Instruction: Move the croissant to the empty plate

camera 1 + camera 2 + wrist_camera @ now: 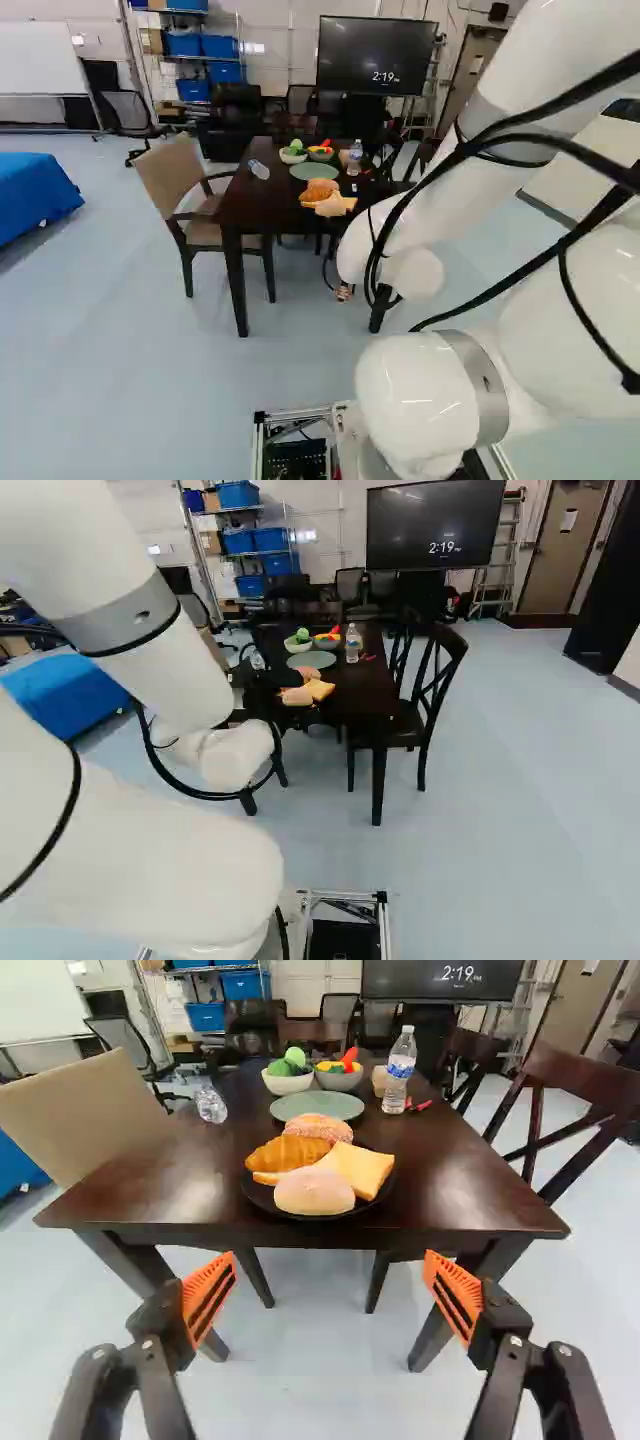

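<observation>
Pale blue floor (120, 350) fills the lower left of the left base view, and a dark wooden table (262, 205) stands at its upper middle. Above the table hangs a wide screen (378, 56); a beige armchair (160, 175) stands on the table's left side in that view. In the right base view a dark wooden chair (435, 695) stands right of the table.

The white arm (545, 50) takes up the right of the left base view and reaches toward the table. Its gripper (343, 292) is open, the orange pads (209, 1298) wide apart with only floor and table legs seen between them.

Ahead of the gripper, the croissant (289, 1154) lies on a black plate (262, 1198) near the table's close edge, together with a sugared donut (319, 1127), a round bun (314, 1192) and a slice of bread (364, 1169). Just beyond is the empty green plate (317, 1106). Behind that sit a white bowl (287, 1084) of green produce and a gray bowl (339, 1081), with an upright water bottle (399, 1072) beside them.
</observation>
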Robot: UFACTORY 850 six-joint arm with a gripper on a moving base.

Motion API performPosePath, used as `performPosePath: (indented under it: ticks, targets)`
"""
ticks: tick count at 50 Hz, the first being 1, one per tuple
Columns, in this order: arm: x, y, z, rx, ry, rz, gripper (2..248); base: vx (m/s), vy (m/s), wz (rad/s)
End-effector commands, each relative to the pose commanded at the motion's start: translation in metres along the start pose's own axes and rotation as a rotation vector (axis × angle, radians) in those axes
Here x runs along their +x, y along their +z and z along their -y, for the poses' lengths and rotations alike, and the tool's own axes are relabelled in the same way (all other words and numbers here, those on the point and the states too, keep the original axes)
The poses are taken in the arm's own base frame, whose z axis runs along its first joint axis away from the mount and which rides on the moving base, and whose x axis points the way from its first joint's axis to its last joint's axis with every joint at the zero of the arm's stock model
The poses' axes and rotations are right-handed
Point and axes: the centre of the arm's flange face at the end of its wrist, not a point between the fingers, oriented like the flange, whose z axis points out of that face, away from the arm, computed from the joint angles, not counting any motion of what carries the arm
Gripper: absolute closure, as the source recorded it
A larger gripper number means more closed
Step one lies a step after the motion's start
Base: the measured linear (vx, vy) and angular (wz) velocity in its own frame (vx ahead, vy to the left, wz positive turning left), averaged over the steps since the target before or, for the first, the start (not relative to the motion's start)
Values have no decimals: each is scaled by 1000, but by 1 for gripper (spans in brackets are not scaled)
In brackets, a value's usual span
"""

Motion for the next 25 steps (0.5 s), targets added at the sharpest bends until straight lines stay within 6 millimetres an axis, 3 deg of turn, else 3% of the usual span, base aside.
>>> performPosePath:
  ticks: [25]
  targets:
    - [0,0,0,0,0,0,3,64,7,2]
